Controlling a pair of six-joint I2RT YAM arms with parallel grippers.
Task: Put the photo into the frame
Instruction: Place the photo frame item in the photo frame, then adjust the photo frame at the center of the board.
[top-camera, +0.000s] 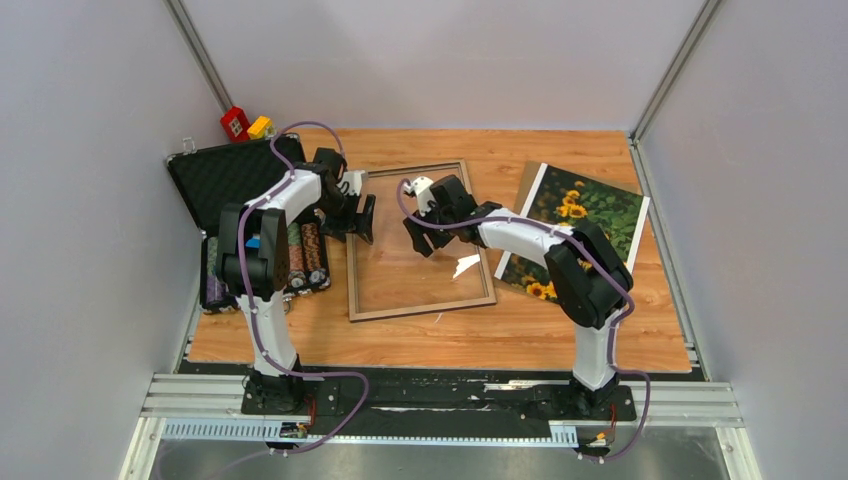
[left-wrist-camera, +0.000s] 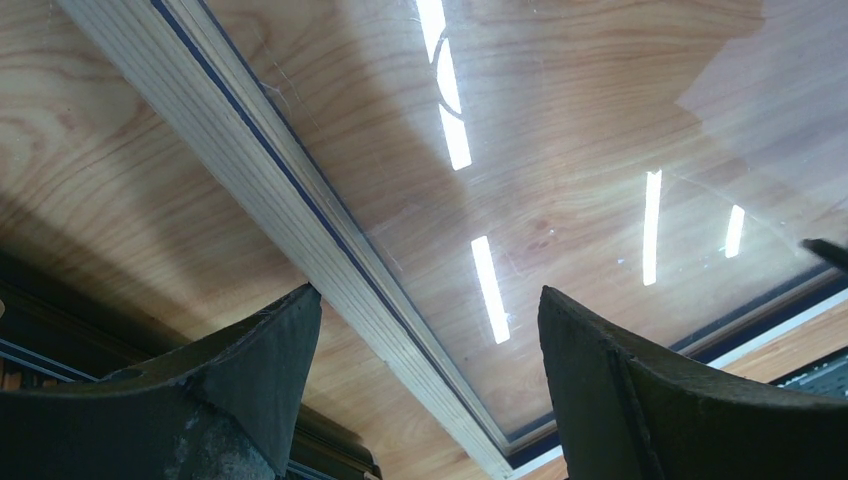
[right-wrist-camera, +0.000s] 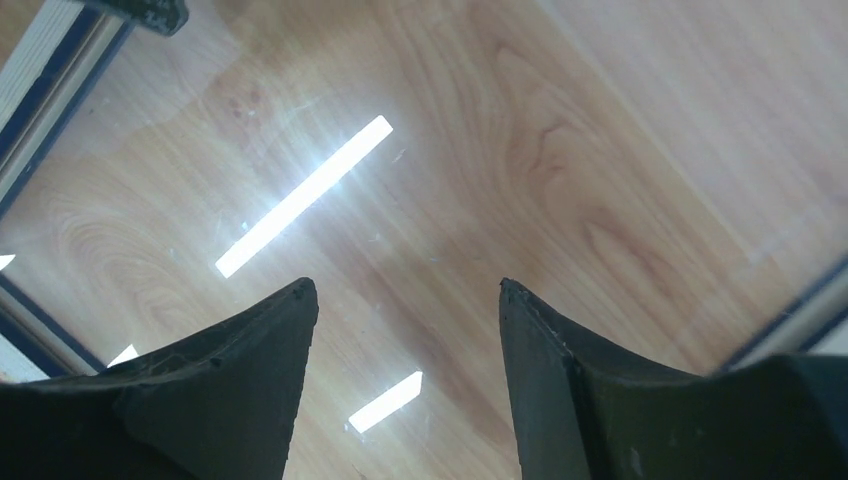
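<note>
The frame (top-camera: 420, 310) lies flat in the middle of the table, tan back up, its clear pane showing the wood beneath. The photo (top-camera: 590, 215), sunflowers on dark green, lies flat to the right of it, partly under my right arm. My left gripper (top-camera: 362, 215) is open and empty over the frame's left rail (left-wrist-camera: 300, 215), one finger on each side of it. My right gripper (top-camera: 425, 230) is open and empty above the pane (right-wrist-camera: 420, 180), inside the frame's upper half.
An open black case (top-camera: 235, 190) with poker chips stands at the left, close to the frame's left rail. Red and yellow blocks (top-camera: 243, 124) sit at the back left corner. Grey walls enclose the table.
</note>
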